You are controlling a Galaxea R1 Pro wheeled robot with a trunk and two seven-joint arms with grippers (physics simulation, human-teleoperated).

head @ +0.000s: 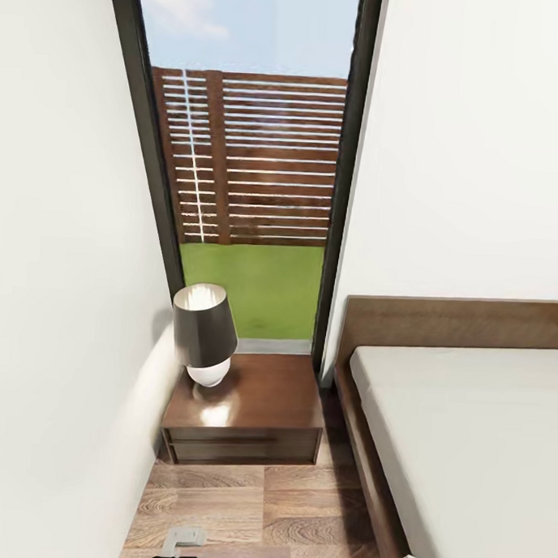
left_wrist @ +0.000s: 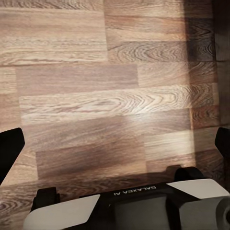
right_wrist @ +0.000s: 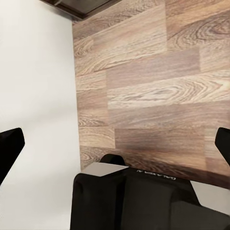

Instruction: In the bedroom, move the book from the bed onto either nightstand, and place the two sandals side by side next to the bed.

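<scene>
Parked in the narrow aisle between the white wall (head: 59, 302) and the bed (head: 467, 433), looking down at one nightstand (head: 249, 408). It sits in the corner under the tall dark-framed window (head: 251, 172), its back edge right at the sill, probably so it's reachable from the pillow end. Glossy dark-brown top, boxy, one drawer front.

A table lamp (head: 205, 333) stands at the top's left rear corner, grey tapered shade over a round white base, which leaves most of the top bare. My guess is that's plenty of room for a thin paperback.

Right of the nightstand is the bed: low dark wood frame and headboard, flat matte light-grey mattress. No book or sandals on the part I can see, so I can't say where they are yet.

The floor (head: 245, 505) is light-brown wood plank with strong grain.

Left gripper (left_wrist: 115, 143): in its wrist view the black fingertips sit at opposite edges of the picture, spread wide, bare planks between them, nothing held. Right gripper (right_wrist: 115, 143): same deal, spread wide and empty, hanging over the line where the white wall meets the floor. Both are carried low while I'm driving, I'd say.
</scene>
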